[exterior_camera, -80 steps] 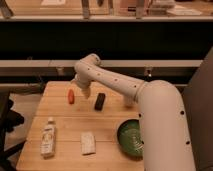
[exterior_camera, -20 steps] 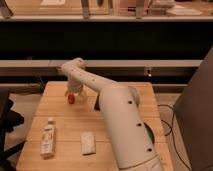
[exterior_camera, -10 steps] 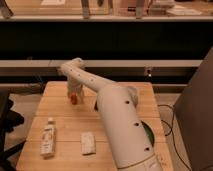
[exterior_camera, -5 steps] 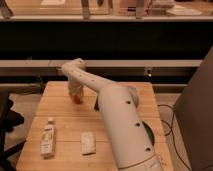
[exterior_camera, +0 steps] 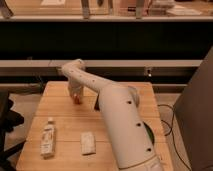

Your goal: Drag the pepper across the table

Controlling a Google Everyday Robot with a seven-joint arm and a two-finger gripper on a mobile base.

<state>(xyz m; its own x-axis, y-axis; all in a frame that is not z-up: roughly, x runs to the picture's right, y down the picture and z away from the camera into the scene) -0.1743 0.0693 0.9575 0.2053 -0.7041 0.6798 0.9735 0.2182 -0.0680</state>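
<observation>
The pepper (exterior_camera: 77, 99), small and orange-red, lies on the far left part of the light wooden table (exterior_camera: 65, 125). My gripper (exterior_camera: 75, 95) reaches down from the white arm right onto it and is shut on it. Only the pepper's lower end peeks out beneath the fingers.
A black bar (exterior_camera: 96, 103) lies just right of the pepper, partly behind the arm. A small bottle (exterior_camera: 48, 138) lies near the front left and a white packet (exterior_camera: 88, 142) in the front middle. The arm covers the table's right side. A dark chair (exterior_camera: 7, 120) stands at the left.
The gripper has settled lower over the pepper and shut on it. The pepper has shifted slightly to the right.
</observation>
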